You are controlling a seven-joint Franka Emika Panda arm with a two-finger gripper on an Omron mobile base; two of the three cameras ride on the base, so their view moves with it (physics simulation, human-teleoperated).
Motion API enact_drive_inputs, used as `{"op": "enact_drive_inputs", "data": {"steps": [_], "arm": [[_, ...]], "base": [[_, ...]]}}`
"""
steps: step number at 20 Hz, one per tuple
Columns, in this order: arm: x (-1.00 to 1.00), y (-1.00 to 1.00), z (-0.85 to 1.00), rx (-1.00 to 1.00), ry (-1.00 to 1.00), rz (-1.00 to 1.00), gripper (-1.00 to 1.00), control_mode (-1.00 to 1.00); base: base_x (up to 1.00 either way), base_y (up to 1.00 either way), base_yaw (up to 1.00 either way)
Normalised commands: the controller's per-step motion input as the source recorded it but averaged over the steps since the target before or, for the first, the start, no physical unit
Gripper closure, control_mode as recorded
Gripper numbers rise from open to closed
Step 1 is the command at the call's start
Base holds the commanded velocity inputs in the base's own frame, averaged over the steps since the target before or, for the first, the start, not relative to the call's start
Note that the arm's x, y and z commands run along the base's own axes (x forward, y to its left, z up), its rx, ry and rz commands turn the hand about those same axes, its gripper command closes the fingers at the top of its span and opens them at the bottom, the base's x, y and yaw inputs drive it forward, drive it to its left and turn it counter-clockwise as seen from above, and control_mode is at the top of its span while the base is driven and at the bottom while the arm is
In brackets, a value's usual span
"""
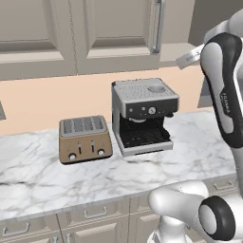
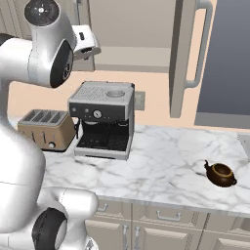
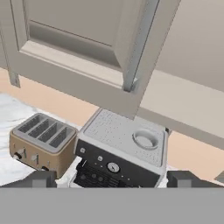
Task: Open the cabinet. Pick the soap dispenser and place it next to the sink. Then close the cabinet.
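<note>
The cabinet (image 1: 114,23) hangs above the counter. Its left door carries a long silver bar handle (image 3: 139,48) that rises straight ahead of my gripper (image 3: 113,180). The right door (image 2: 183,58) stands swung outward, baring a plain inner wall (image 2: 132,24) and the cabinet floor. My gripper (image 1: 186,58) is raised beside the handle's lower end, short of touching it. It is open, both dark fingertips (image 3: 39,179) far apart with nothing between them. The hand (image 2: 87,43) also shows up high over the coffee machine. The soap dispenser and the sink are out of view.
A silver coffee machine (image 1: 142,116) and a brown toaster (image 1: 85,138) stand on the white marble counter (image 1: 47,175) below the cabinet. A small brown teapot (image 2: 220,174) sits to the right. Drawers with short handles (image 2: 168,215) run under the counter.
</note>
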Motion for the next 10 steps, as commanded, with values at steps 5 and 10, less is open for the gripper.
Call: {"op": "enact_drive_inputs", "data": {"steps": [5, 10], "arm": [[-0.34, -0.02, -0.54, 0.02, -0.22, -0.13, -1.00, -1.00], [-0.46, -0.29, -0.40, 0.05, -0.21, -0.17, -1.00, -1.00]], "base": [[0.00, 0.00, 0.00], [0.00, 0.00, 0.00]]}}
